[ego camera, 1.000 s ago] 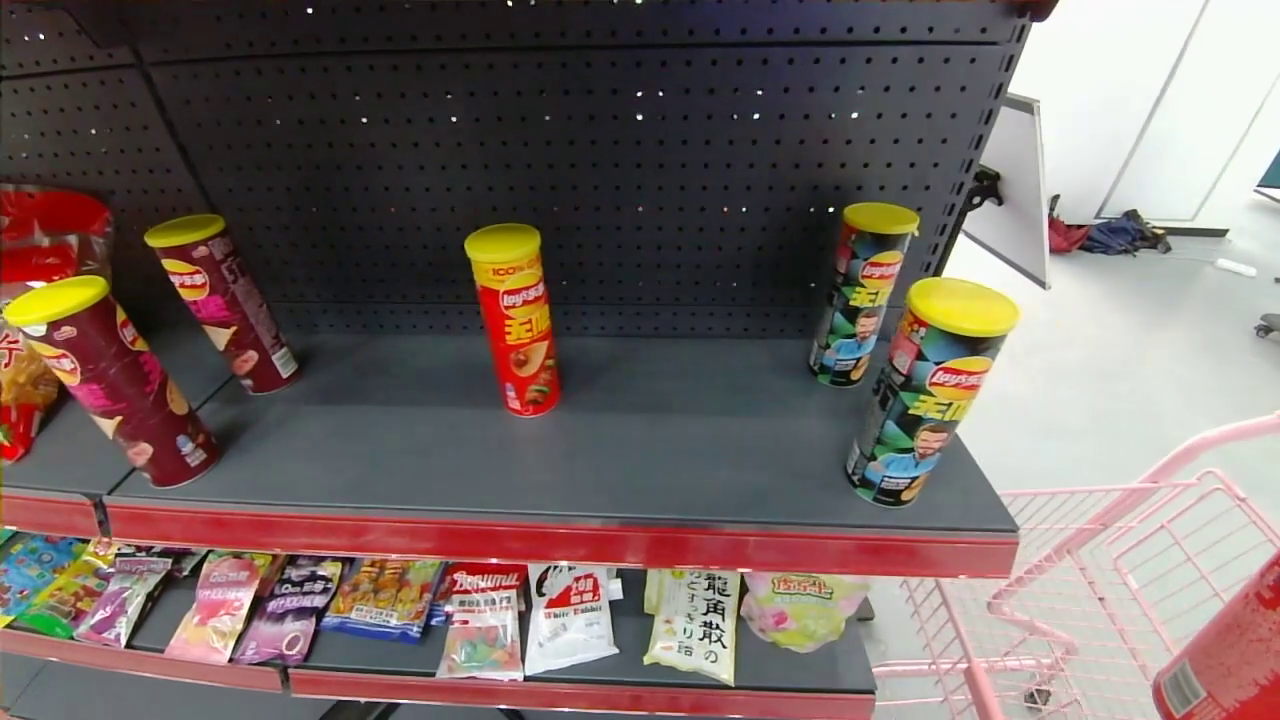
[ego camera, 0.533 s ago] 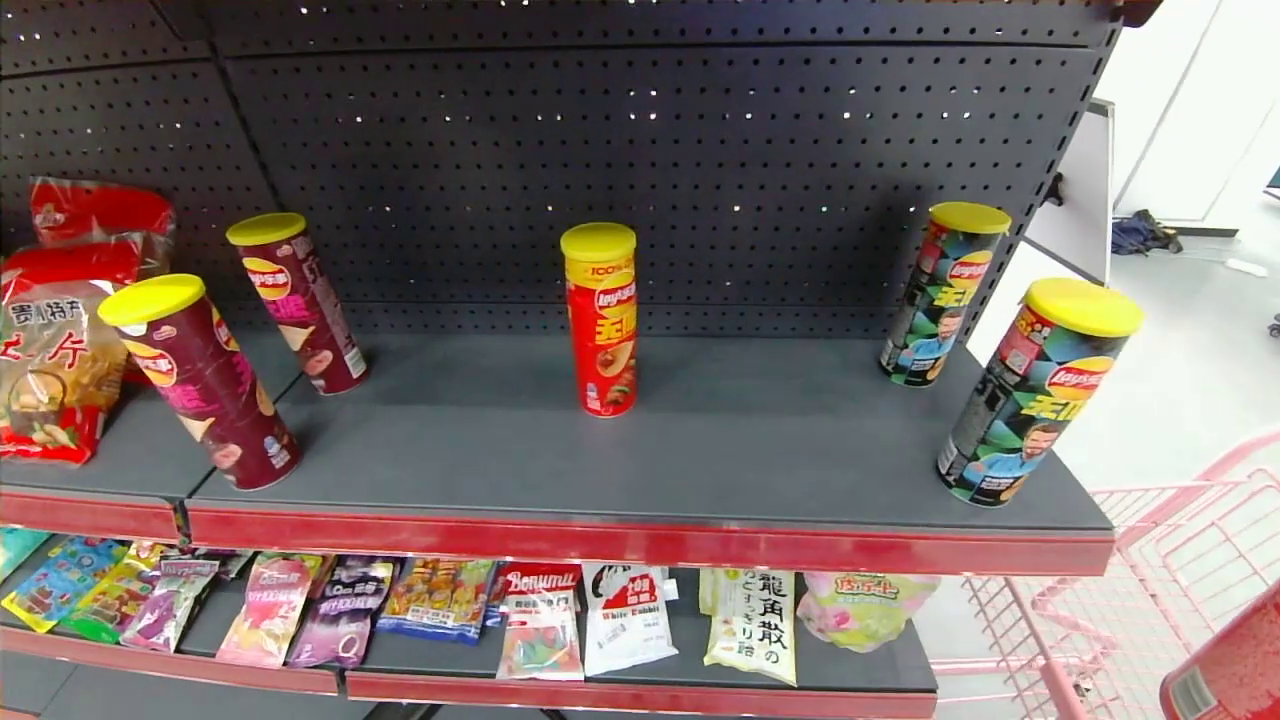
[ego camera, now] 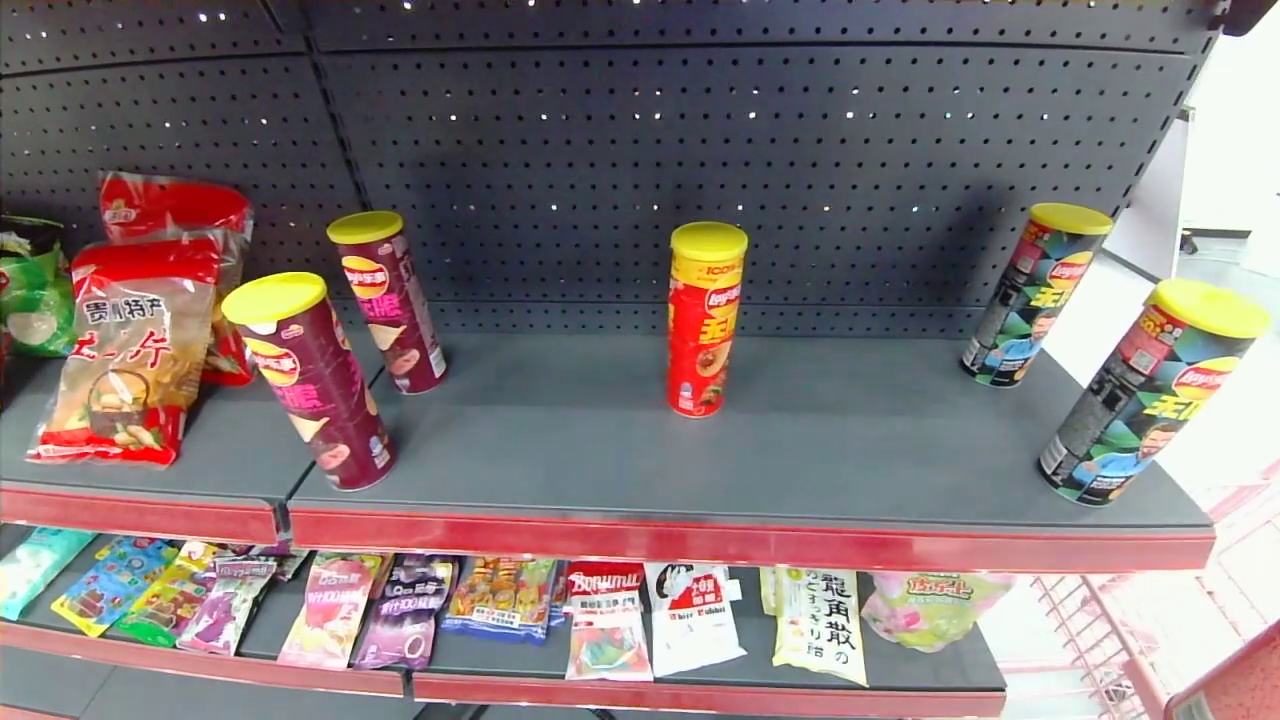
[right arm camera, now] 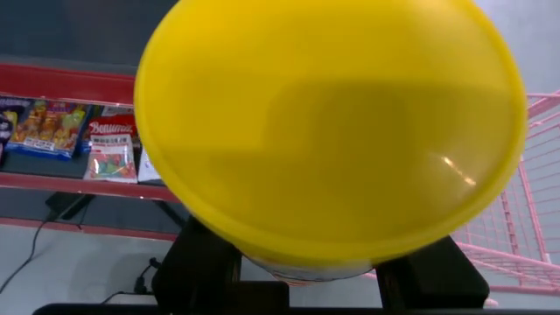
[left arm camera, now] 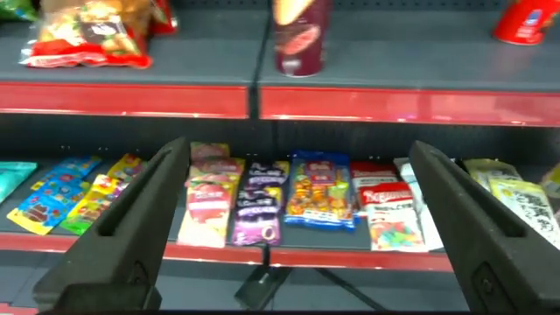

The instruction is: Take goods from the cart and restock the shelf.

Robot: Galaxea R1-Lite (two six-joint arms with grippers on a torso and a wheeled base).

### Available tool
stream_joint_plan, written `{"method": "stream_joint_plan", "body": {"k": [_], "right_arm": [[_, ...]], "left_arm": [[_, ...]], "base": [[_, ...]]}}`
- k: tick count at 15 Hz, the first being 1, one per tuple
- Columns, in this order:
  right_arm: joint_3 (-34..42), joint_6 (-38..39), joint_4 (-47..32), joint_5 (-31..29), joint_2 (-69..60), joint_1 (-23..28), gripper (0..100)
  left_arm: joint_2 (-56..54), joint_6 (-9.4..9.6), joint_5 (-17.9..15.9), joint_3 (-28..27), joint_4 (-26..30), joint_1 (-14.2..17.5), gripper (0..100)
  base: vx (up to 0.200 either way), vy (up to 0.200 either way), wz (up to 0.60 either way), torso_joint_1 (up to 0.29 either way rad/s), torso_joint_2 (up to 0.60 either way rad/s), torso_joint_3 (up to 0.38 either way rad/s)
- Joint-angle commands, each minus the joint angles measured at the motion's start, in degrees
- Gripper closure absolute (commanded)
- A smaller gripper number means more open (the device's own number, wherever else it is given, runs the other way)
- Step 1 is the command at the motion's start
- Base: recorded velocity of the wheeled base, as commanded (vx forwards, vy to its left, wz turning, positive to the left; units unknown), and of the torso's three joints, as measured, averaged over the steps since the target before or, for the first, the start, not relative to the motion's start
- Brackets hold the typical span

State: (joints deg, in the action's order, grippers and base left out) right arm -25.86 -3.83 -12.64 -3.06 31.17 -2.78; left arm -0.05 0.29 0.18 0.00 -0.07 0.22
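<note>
Shelf [ego camera: 850, 450]: head camera now farther left

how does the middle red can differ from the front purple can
The red can is red-bodied; the front purple can is dark maroon. The red can stands alone, farther back; the front purple can stands near the front edge of the shelf, a matching can behind it. Both are upright with yellow lids.

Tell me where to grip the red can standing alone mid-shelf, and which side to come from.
Grip the red can around the middle of its round body, below the yellow lid, coming in level from the open front of the shelf. It stands upright with bare shelf on both sides, and the pegboard closes off the back.
</note>
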Motion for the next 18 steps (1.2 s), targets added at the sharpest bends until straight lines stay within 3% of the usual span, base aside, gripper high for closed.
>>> {"method": "stream_joint_plan", "body": {"k": [1,6,13,14,16,18], "right_arm": [[0.98,-0.04,0.07,0.16,-2.61,-0.12,100],[2.57,0.05,0.25,0.51,-6.21,-0.47,100],[6.34,-1.8,-0.19,-0.1,-14.65,-0.12,100],[6.61,-2.15,-0.45,0.42,-16.49,-0.21,100],[8.37,-3.47,0.07,0.95,-18.95,-1.53,100],[8.54,-3.82,0.07,1.57,-19.75,-3.64,100]], "left_arm": [[0.05,-0.03,-0.01,0.0,-0.01,0.04,0],[0.05,0.23,-0.01,0.0,-0.1,0.04,0],[0.66,-0.03,-0.01,0.0,-0.01,-0.13,0],[1.72,0.5,-0.36,0.0,-0.01,-0.4,0],[1.72,3.93,-5.72,-0.18,-0.01,-0.57,0],[1.72,4.54,-6.16,-0.09,-0.19,-0.57,0]], "base": [[0.0,0.0,0.0,0.0,0.0,0.0],[0.2,0.0,0.0,-0.005,0.0,0.005],[0.0,0.0,0.0,0.0,0.0,0.0],[0.0,0.0,0.0,0.0,0.0,0.0],[0.0,0.0,0.0,0.0,0.0,0.0],[0.0,0.0,0.0,0.0,0.0,0.0]]}}
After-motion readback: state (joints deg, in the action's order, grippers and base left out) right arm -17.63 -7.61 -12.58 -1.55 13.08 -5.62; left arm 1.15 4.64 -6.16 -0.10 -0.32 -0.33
